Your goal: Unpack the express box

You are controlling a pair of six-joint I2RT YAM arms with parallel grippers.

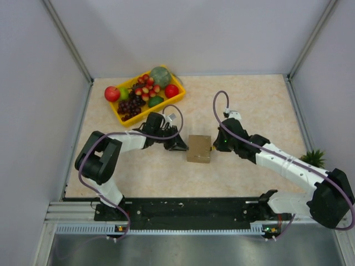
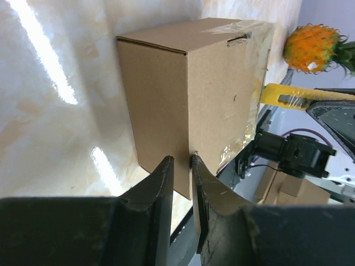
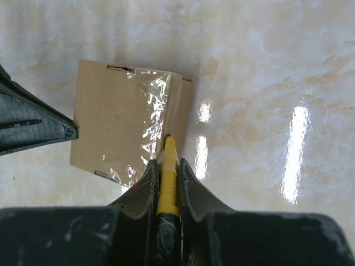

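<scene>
We see bright, even overhead light, and the glossy table (image 3: pixel 266 66) throws white glare streaks in both wrist views. The tape (image 3: pixel 152 105) on the express box (image 3: pixel 111 133) glints; the yellow knife (image 3: pixel 168 177) blurs nearest our lens.

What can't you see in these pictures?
Inside the express box: every view, it is closed and taped.
The yellow cutter blade: right wrist view, too small against the shiny tape to tell if it cuts.
The left gripper: left wrist view, too close up to tell whether it pinches the box corner.
</scene>
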